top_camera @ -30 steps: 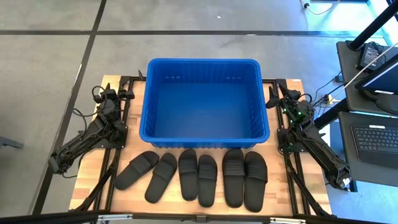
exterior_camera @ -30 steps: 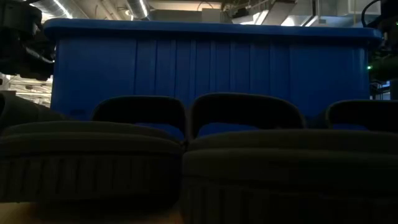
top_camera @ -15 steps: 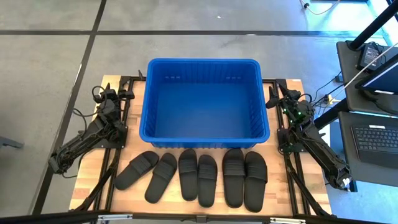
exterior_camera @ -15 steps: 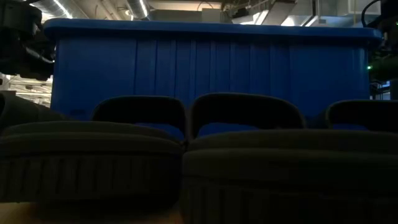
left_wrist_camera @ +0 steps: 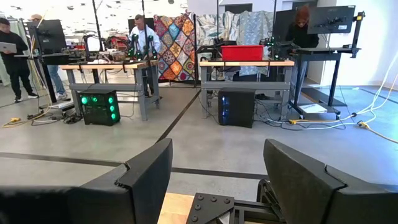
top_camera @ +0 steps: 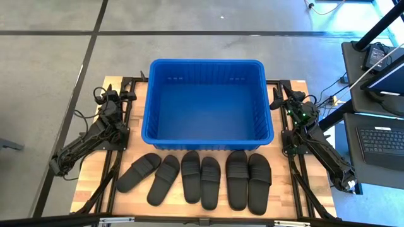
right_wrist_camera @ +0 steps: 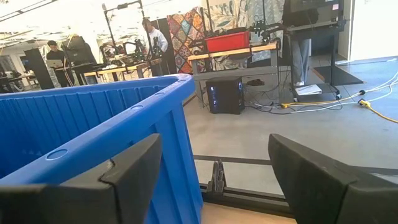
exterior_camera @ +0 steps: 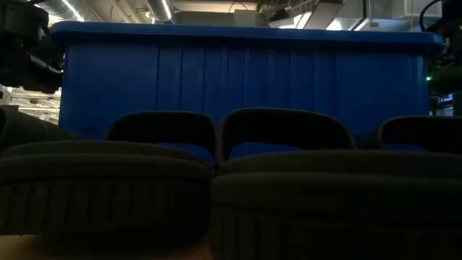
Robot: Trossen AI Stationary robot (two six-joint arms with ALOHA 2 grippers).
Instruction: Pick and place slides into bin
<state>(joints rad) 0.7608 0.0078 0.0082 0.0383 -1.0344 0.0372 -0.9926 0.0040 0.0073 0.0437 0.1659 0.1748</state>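
The left pincer (top_camera: 129, 96) rests at the desk's (top_camera: 95, 189) left edge beside the blue bin (top_camera: 208, 66), its fingers (left_wrist_camera: 146, 180) spread and holding nothing. Six black slides (top_camera: 202, 178) lie in a row on the desk just in front of the bin. The right pincer (top_camera: 276, 99) waits at the right edge beside the bin, fingers (right_wrist_camera: 134, 171) likewise spread.
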